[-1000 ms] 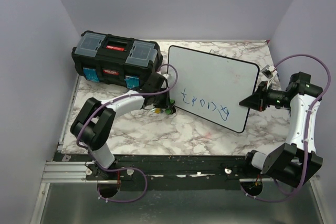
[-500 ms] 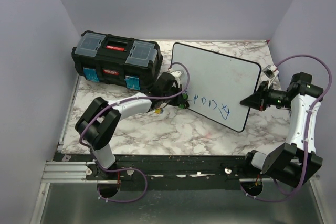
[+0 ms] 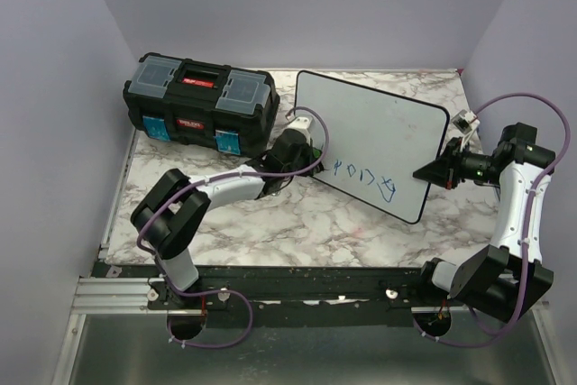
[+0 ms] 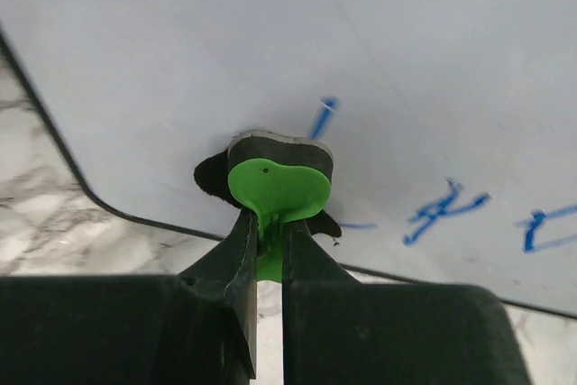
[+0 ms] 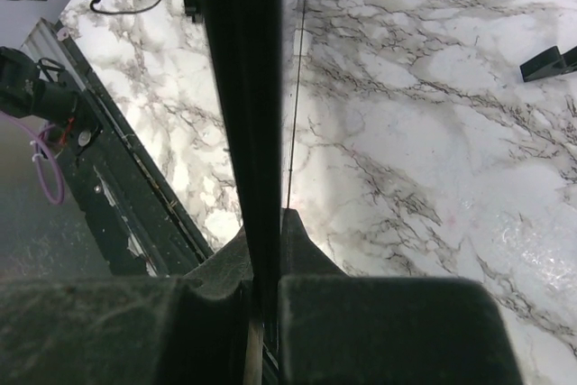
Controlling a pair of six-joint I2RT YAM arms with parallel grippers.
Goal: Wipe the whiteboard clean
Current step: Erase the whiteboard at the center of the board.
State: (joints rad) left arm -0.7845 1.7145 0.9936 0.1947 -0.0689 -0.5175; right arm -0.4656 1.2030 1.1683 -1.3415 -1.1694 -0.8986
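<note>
Two tools share this: my left tool [image 4: 269,245] is pinched shut on the eraser [image 4: 278,178] by its green tab, pad pressed to the whiteboard [image 4: 180,51] straight ahead of it, and my right tool [image 5: 263,259] is clamped on the board's edge. If I push hard toward the blue lettering [image 4: 444,209] right of the left tool, I judge the thin tab could twist in my grip, or the board could slide out of the right tool.

There is one tabletop [image 3: 297,223], with one whiteboard [image 3: 379,128], one black toolbox [image 3: 200,104] and one green-handled eraser [image 4: 275,185]. The pincers number two: one left pincer [image 3: 311,162] and one right pincer [image 3: 429,173].
</note>
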